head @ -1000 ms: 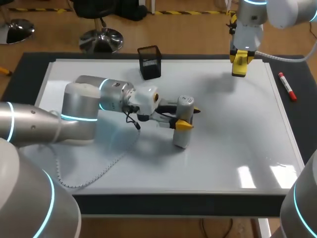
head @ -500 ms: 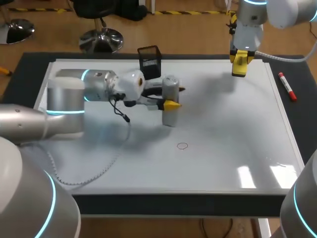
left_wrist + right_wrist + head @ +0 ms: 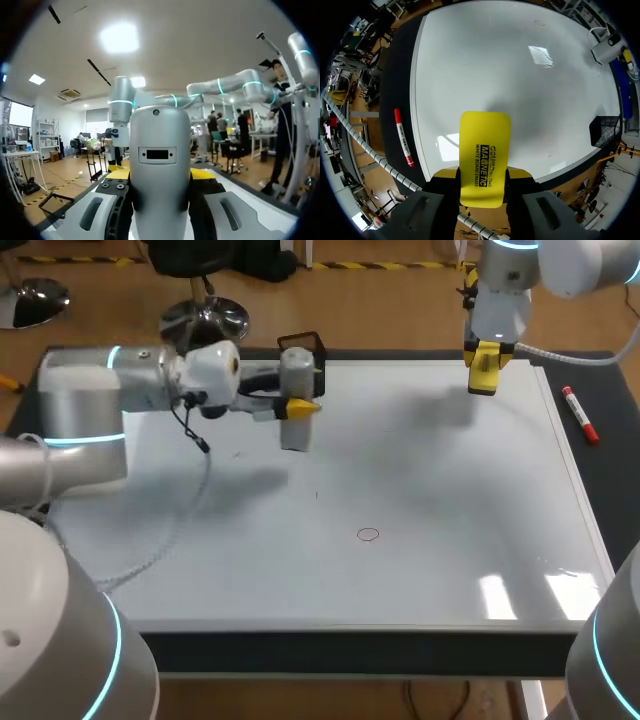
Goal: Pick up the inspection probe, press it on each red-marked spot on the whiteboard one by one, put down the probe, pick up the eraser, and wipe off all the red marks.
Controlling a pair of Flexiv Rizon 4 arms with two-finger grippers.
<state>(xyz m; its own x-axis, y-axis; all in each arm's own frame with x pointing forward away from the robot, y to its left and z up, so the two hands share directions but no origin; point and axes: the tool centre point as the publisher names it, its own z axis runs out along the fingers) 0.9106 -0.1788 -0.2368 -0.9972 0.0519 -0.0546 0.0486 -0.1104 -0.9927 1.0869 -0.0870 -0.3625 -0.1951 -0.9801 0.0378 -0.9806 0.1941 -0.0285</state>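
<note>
A silver inspection probe [image 3: 295,405] stands upright in my left gripper [image 3: 298,407], which is shut on its middle, just in front of the black mesh basket [image 3: 303,344]. Its lower end hangs over the whiteboard [image 3: 450,490] at the back left. Seen from the left wrist, the probe [image 3: 160,165] fills the space between the yellow tips. A small red circle [image 3: 368,534] is drawn near the board's middle. Over the back right of the board, my right gripper [image 3: 483,370] is shut on the yellow eraser [image 3: 483,157].
A red marker [image 3: 580,415] lies on the dark mat right of the board, also in the right wrist view as the marker [image 3: 403,137]. The black basket [image 3: 606,131] stands at the board's back edge. A white cable [image 3: 150,555] trails from my left arm across the board.
My left gripper lifted the probe off the red circle and carried it back and to the left, toward the basket. The circle is now uncovered. The right arm has kept still.
</note>
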